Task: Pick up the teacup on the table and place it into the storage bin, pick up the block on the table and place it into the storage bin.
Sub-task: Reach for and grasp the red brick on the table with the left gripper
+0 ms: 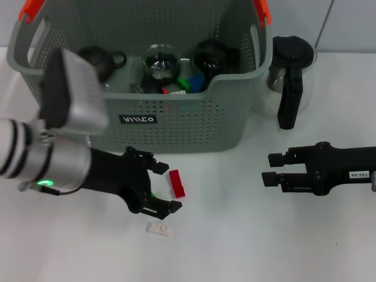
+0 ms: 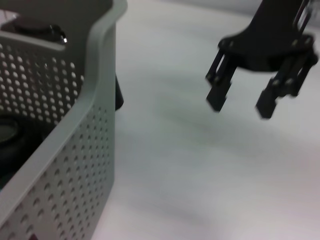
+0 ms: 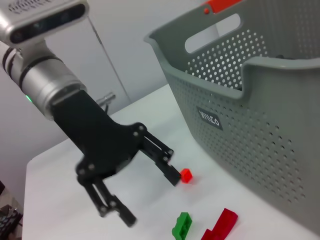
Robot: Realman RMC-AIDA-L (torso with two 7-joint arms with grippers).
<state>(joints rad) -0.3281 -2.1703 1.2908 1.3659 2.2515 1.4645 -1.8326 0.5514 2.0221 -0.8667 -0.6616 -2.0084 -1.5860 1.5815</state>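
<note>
Looking down from the head view, the left tool is seen low over the white desk, in front of the storage bin, with its fingers spread wide and nothing held. A small red block lies flat on the desk just beside those fingers. It looks hard and light, so it should be taken across its narrow sides. The right tool is held open and empty, well apart, near a dark jug. Dark cups and pots can be seen inside the bin, but no teacup is seen on the desk. From the left wrist view, the bin wall is shown close by and the right tool farther off, fingers apart. From the right wrist view, the left tool is seen open above the desk, with a tiny red block, a green block and a longer red block near it.
</note>
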